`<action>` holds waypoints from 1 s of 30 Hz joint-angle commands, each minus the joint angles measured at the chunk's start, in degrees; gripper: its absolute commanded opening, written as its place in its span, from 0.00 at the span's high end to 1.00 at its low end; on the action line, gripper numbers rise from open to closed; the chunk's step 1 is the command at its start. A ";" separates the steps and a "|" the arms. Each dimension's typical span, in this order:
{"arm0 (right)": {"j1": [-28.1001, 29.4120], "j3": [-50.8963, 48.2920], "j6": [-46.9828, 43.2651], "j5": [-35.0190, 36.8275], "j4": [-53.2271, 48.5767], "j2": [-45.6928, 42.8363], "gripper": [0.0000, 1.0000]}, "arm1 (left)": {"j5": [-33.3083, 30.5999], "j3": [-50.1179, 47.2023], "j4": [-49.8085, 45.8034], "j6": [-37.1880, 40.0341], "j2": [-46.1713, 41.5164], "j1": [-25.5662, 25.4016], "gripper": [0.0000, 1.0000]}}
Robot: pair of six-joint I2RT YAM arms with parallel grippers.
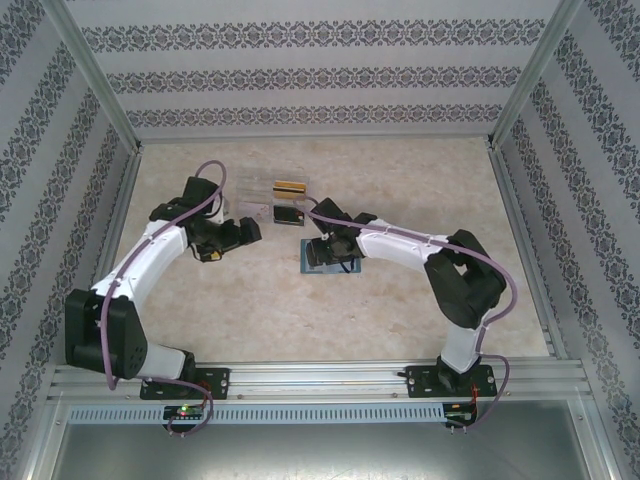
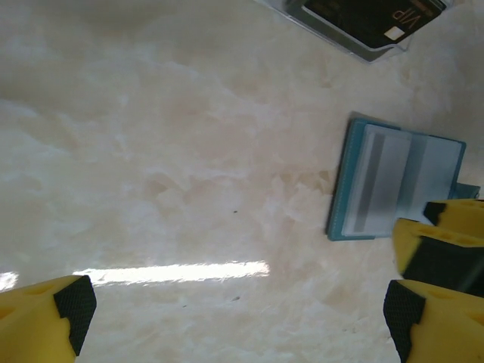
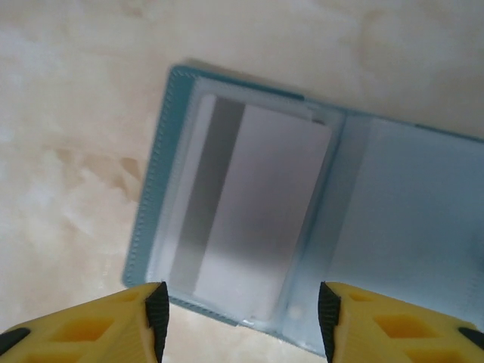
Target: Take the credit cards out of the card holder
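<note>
Standing open, the right claw point(image 3: 242, 321) sits directly above the unfolded card holder point(image 3: 401, 204).

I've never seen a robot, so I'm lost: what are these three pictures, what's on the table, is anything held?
Two robot arms stand on a table, each ending in a two-finger gripper. One picture looks down from above; the others come from wrist cameras, their yellow fingers showing. An open blue wallet lies flat, a grey card inside. A black card and an orange card sit in a clear plastic holder beyond it. The right gripper hovers over the wallet, the left gripper beside it; both open, holding nothing.
</note>
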 commanded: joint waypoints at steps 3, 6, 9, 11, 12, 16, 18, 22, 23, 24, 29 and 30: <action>-0.78 -0.12 -1.54 1.95 0.63 0.64 0.46 | 1.16 0.20 9.40 -6.98 2.89 -3.64 0.00; -1.12 -0.21 -3.20 1.93 0.15 1.48 0.49 | 1.16 0.32 12.07 -9.31 4.99 -5.80 0.00; -1.47 -0.10 -4.31 2.84 -0.60 2.54 0.50 | 0.98 0.49 14.06 -11.67 6.79 -7.45 0.00; -1.89 -0.12 -4.74 2.97 -0.70 3.00 0.51 | 0.80 0.56 14.97 -12.69 7.86 -8.40 0.00; -2.04 -0.19 -5.10 2.92 -0.62 3.14 0.51 | 0.64 0.81 15.13 -13.19 8.44 -8.74 0.00; -2.48 -0.73 -6.88 2.48 -0.43 3.62 0.55 | 0.04 1.07 15.82 -14.80 9.98 -9.59 0.00; -2.78 -1.18 -7.47 2.09 -0.08 3.80 0.56 | -1.63 1.31 15.19 -15.27 10.21 -9.72 0.01; -4.24 -2.08 -7.47 -0.60 1.11 4.33 0.61 | -2.99 1.70 14.51 -15.94 10.62 -9.80 0.01; -4.55 -2.31 -7.47 -1.09 1.40 4.33 0.62 | -2.74 1.68 14.77 -16.21 10.80 -9.88 0.01; -4.76 -2.56 -7.38 -1.40 1.62 4.34 0.63 | -2.46 1.63 15.17 -16.56 11.18 -10.20 0.01; -5.63 -3.61 -7.07 -2.48 2.41 4.75 0.69 | -0.69 3.09 17.05 -17.53 14.34 -12.18 0.04; -5.86 -3.69 -7.14 -2.69 2.47 4.86 0.70 | -0.09 3.60 17.45 -17.63 15.03 -12.66 0.05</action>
